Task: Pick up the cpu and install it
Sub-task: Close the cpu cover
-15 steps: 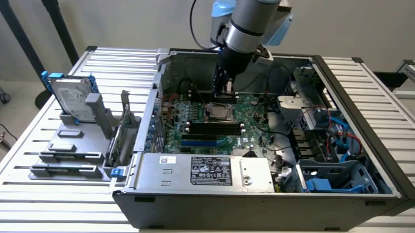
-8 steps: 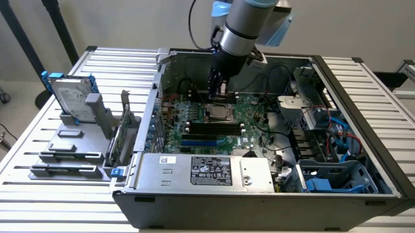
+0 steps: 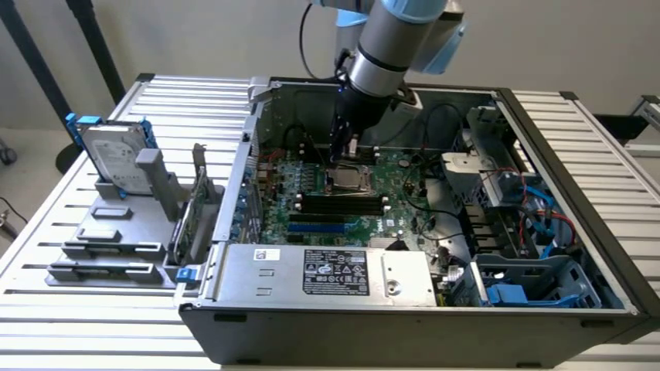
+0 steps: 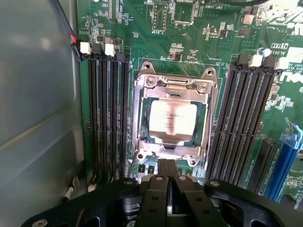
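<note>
Cpu (image 4: pixel 172 121) sits in socket (image 4: pixel 142 124). Hand (image 4: pixel 167 163) fully closed, empty, fingertips together by socket's edge, inside open case (image 3: pixel 413 328).

I record my black gripper (image 4: pixel 167 163); silvery-grey cpu (image 4: pixel 173 119), faint dark print; silver socket frame (image 4: pixel 142 118); green motherboard (image 4: pixel 199 28); black memory slots (image 4: pixel 106 113); blue slot (image 4: pixel 284 161).

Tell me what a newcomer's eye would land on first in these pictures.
The robot arm reaches down into the open computer case at the exterior view's centre, its shut gripper empty and close by the socket frame. In that frame lies the silvery cpu, flanked by black memory slots. On the exterior view's left a hard drive with blue brackets stands upright.
</note>
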Controlling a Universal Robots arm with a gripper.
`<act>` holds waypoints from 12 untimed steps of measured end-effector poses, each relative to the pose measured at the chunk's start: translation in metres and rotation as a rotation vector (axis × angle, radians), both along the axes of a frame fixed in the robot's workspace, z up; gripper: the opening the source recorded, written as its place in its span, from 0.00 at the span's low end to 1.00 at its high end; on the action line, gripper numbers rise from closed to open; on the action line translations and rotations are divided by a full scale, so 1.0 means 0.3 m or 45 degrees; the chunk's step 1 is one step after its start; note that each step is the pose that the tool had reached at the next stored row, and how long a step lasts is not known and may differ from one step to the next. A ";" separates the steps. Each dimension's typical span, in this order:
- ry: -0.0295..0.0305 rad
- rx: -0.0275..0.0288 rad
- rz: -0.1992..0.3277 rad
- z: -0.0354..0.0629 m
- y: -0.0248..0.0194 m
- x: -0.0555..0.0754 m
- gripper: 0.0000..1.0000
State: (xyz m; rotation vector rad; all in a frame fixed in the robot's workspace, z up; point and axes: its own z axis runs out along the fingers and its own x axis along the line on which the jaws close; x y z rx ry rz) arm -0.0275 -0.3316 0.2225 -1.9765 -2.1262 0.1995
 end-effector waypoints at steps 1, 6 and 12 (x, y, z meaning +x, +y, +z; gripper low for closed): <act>0.0014 0.0000 -0.006 -0.005 0.000 0.000 0.11; 0.0045 -0.0002 -0.059 -0.028 -0.006 0.000 0.11; 0.0207 -0.0004 -0.103 -0.050 -0.020 0.000 0.11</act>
